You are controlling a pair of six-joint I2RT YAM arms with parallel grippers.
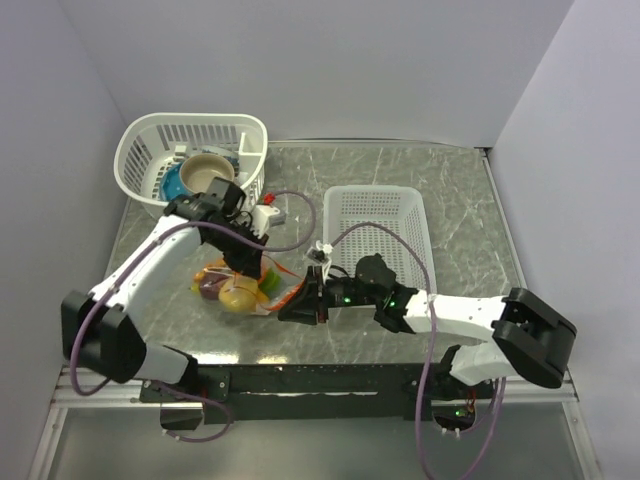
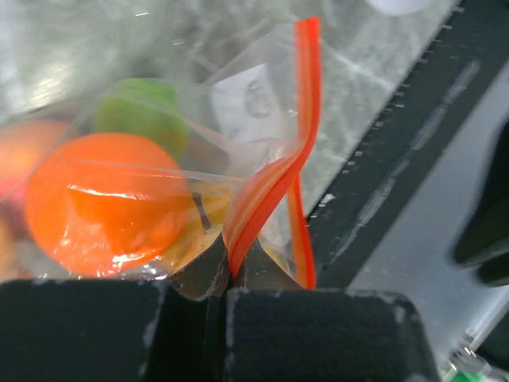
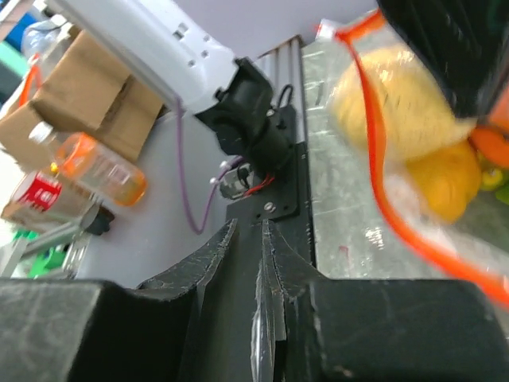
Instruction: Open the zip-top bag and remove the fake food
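The clear zip-top bag [image 1: 228, 285] lies on the table near the front edge, with the fake food inside. My left gripper [image 1: 248, 268] comes down on it from behind. In the left wrist view the gripper [image 2: 231, 274] is shut on the orange-red zip strip [image 2: 308, 95]; an orange piece [image 2: 103, 203] and a green piece [image 2: 139, 111] show through the plastic. My right gripper [image 1: 298, 303] is at the bag's right end. In the right wrist view the gripper [image 3: 250, 227] is still slightly open; the zip strip [image 3: 374, 135] and yellow pieces [image 3: 390, 103] are at upper right.
A round white mesh basket [image 1: 140, 150] at the back left holds a tan bowl [image 1: 207, 170] and a blue dish [image 1: 172, 183]. A rectangular white mesh basket [image 1: 380, 230] stands right of centre. The black rail [image 1: 320, 380] marks the front edge.
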